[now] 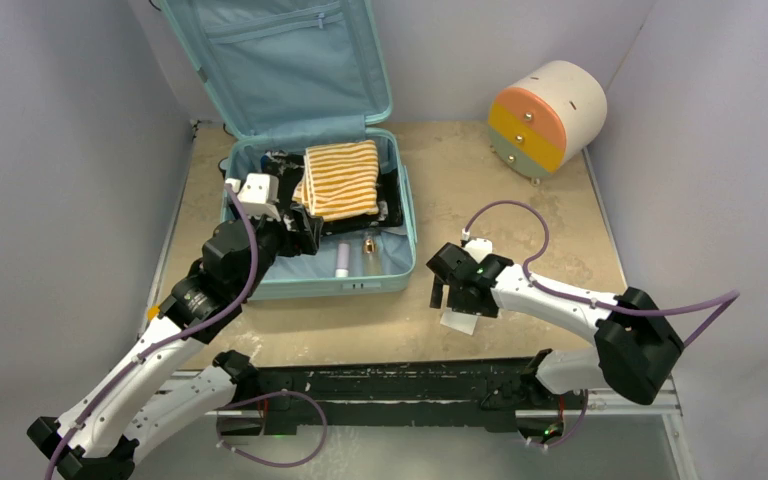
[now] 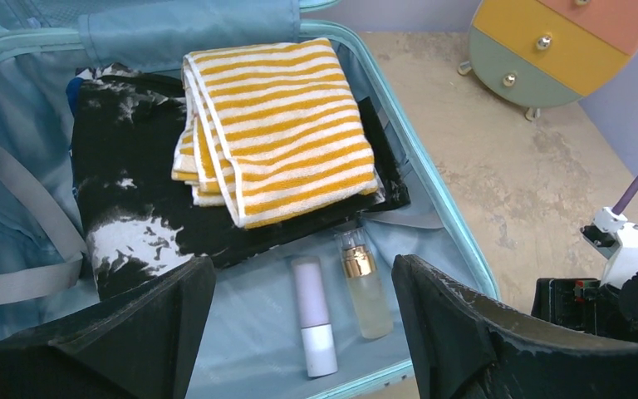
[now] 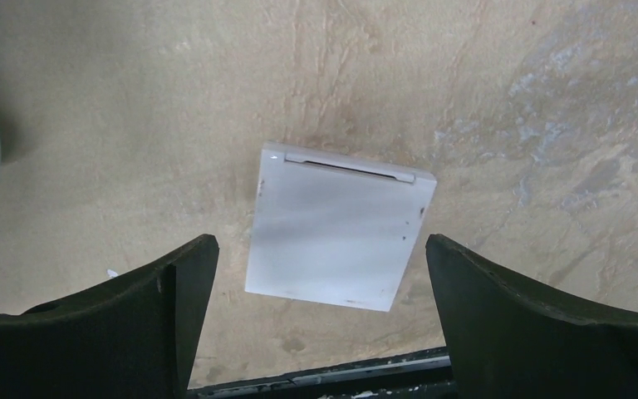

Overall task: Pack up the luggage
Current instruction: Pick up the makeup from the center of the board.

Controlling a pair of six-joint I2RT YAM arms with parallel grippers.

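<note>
Right fingers [image 3: 133,324] spread wide above flat white case [image 3: 336,229] on table [image 3: 482,91].

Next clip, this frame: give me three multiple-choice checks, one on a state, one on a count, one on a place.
1. The suitcase has its lid: A zipped shut; B raised open; C taken off.
2. Small bottles lying in the suitcase: A one; B four; C two.
3. The flat white case lies: A on the table below the right gripper; B in the suitcase; C on top of the bottles.

Answers:
1 B, the lid stands up behind the base with its lining showing.
2 C, a lilac one and a gold-capped one lie side by side.
3 A, the right wrist view shows it on bare tabletop between the open fingers.
</note>
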